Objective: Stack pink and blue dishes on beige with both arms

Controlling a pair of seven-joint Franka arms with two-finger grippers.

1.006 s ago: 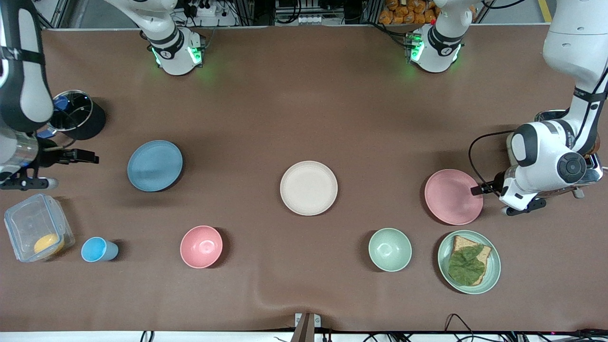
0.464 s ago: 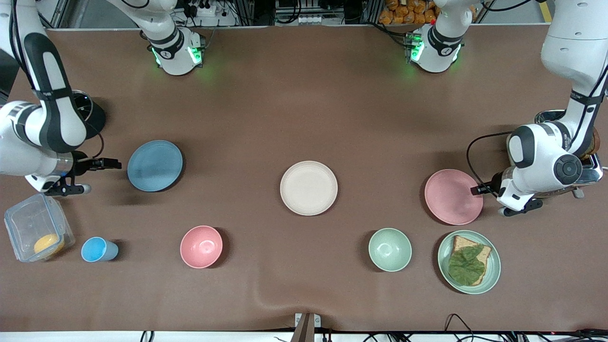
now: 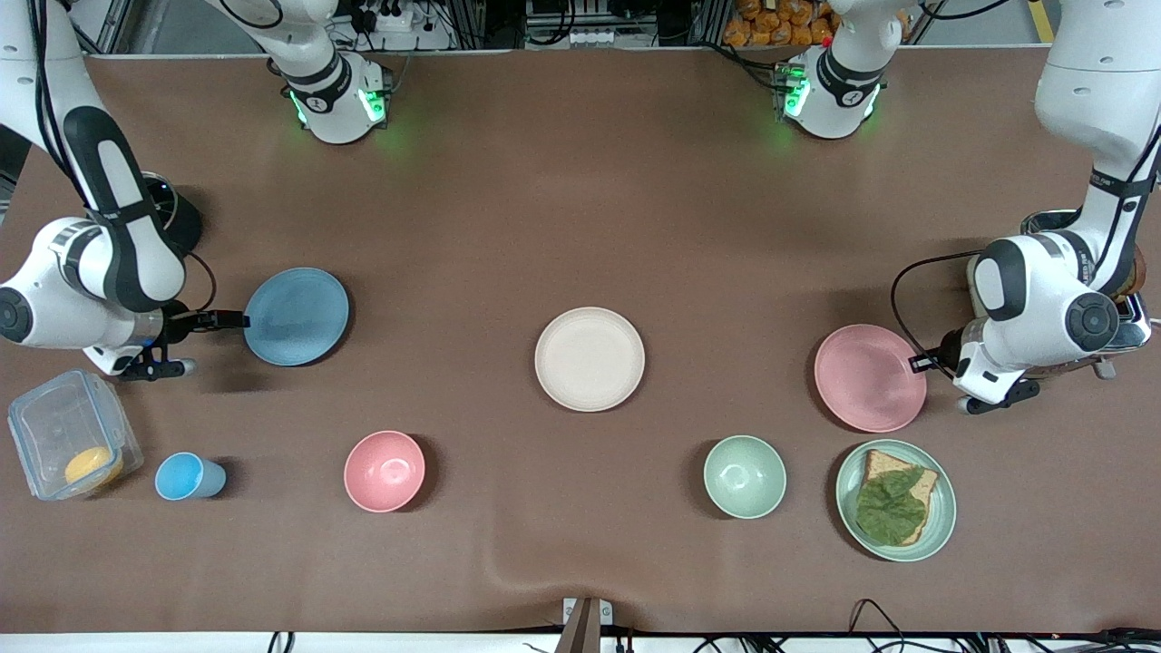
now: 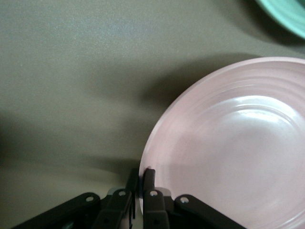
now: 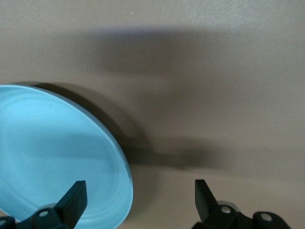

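Note:
The beige plate [image 3: 590, 358] lies in the middle of the table. Toward the left arm's end lies the pink plate [image 3: 866, 376]. My left gripper [image 3: 918, 364] is shut on its rim at the edge away from the beige plate. The left wrist view shows both fingers pinching the pink plate [image 4: 228, 157] at the left gripper [image 4: 141, 175]. The blue plate [image 3: 297, 316] lies toward the right arm's end. My right gripper [image 3: 218, 343] is open at its outer edge. In the right wrist view one finger is over the blue plate [image 5: 52, 152], the other over bare table, around the right gripper [image 5: 139, 188].
Nearer the camera stand a blue cup [image 3: 186, 477], pink bowl [image 3: 385, 471], green bowl [image 3: 745, 476] and a green plate [image 3: 943, 517] with bread and lettuce. A clear box [image 3: 45, 426] and black holder [image 3: 145, 218] flank the right arm. A metal appliance [image 3: 1125, 317] sits by the left arm.
My right arm swung in toward the blue plate, bringing its open fingers to the rim. The pink plate shifted slightly toward the left arm's end in the left gripper.

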